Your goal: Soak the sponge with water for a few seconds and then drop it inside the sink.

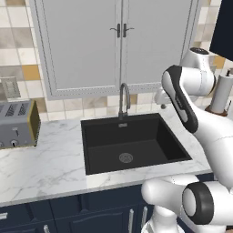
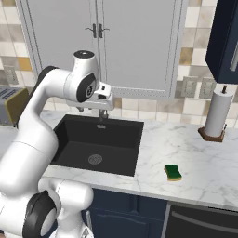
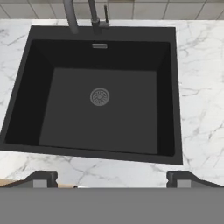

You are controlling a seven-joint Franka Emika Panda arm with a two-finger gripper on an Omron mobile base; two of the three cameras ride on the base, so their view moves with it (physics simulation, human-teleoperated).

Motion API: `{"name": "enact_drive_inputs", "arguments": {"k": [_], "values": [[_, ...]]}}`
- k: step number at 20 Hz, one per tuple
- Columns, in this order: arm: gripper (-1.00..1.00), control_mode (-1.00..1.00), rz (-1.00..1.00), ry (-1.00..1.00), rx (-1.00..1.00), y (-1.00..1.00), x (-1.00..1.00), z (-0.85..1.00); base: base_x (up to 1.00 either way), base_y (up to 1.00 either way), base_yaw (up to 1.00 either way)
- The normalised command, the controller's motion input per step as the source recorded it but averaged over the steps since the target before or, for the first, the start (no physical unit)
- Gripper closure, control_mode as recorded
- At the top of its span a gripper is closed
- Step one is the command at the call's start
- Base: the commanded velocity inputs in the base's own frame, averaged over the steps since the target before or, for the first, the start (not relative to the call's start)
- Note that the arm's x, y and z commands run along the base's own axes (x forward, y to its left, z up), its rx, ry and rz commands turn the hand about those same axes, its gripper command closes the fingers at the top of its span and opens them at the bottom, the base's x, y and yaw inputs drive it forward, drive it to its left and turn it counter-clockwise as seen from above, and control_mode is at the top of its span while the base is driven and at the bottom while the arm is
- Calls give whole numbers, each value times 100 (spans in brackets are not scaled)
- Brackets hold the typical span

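The sponge (image 2: 173, 172), yellow with a dark green top, lies on the white marble counter to the right of the sink (image 2: 76, 139), a short way from the front edge. My gripper (image 2: 103, 110) hangs high over the front of the black sink (image 1: 136, 136), well left of the sponge. In the hand view the gripper (image 3: 113, 180) looks straight down into the sink (image 3: 100, 131) with its round grey drain (image 3: 99, 96); its fingertips (image 3: 42, 179) stand far apart with nothing between them. No water runs from the faucet (image 1: 124, 98).
A grey toaster (image 1: 17, 124) stands on the counter left of the sink. A paper towel roll (image 2: 217, 114) on a wooden holder stands at the back right. Grey wall cabinets (image 1: 120, 43) hang above the faucet (image 3: 70, 15).
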Motion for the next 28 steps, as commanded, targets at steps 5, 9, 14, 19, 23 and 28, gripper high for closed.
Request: {"name": "enact_drive_inputs", "arguments": {"k": [5, 9, 14, 19, 23, 28], "values": [[-100, -100, 0, -8, 1, -2, -5, 1, 0, 0, 0], [-100, -100, 0, -9, 0, 0, 0, 0, 0, 0, 0], [-100, -100, 0, -8, 0, 0, 0, 0, 0, 0, 0], [-100, -100, 0, -5, 0, 0, 1, 0, 0, 0, 0], [-100, -100, 0, -7, 0, -1, 8, 0, 0, 0, 0], [-100, -100, 2, -9, 3, 0, 8, -4, 0, 0, 0]]}}
